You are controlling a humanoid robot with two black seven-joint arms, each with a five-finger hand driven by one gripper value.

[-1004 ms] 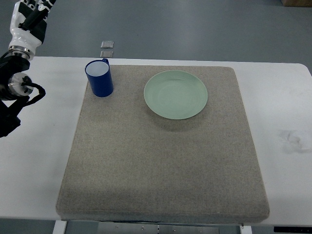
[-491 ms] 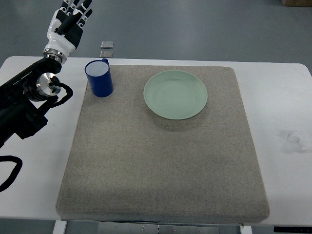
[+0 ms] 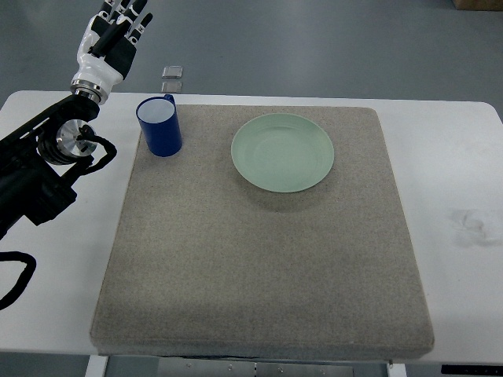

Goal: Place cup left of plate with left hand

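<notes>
The white-and-black left hand (image 3: 110,43) is hovering beyond the mat's far-left corner, fingers extended, holding nothing. The upright blue cup with white inside (image 3: 161,126) is standing near that corner of the grey felt mat (image 3: 259,259), left of the pale green round plate (image 3: 283,151), apart. The white table (image 3: 460,181) is flanking the mat.

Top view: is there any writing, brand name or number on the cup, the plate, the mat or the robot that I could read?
None can be read. The blue cup, green plate and grey mat are plain. The left hand and its arm show no legible print.
</notes>
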